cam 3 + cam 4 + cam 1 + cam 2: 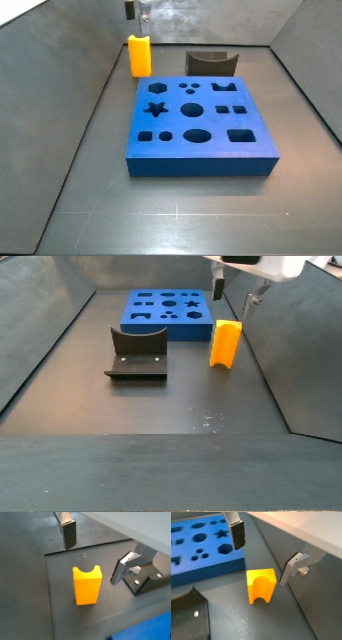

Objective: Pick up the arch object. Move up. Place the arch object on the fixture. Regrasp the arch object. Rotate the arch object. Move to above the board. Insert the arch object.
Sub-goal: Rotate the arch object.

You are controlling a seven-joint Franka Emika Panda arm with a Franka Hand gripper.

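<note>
The yellow-orange arch object [139, 55] stands upright on the dark floor, its notch end up in a wrist view [87, 584]. My gripper [235, 294] hangs open above it without touching. In both wrist views the two fingers straddle the piece from above, one finger [238, 534] on the board's side and the other finger [124, 569] opposite. The blue board [201, 163] lies beside the arch object. The dark fixture [138, 354] stands on the floor near the board's end.
Grey walls close in the work area; one wall [287, 346] runs right beside the arch object. The fixture's dark body [188, 617] fills a corner of a wrist view, with the board [201, 564] behind it.
</note>
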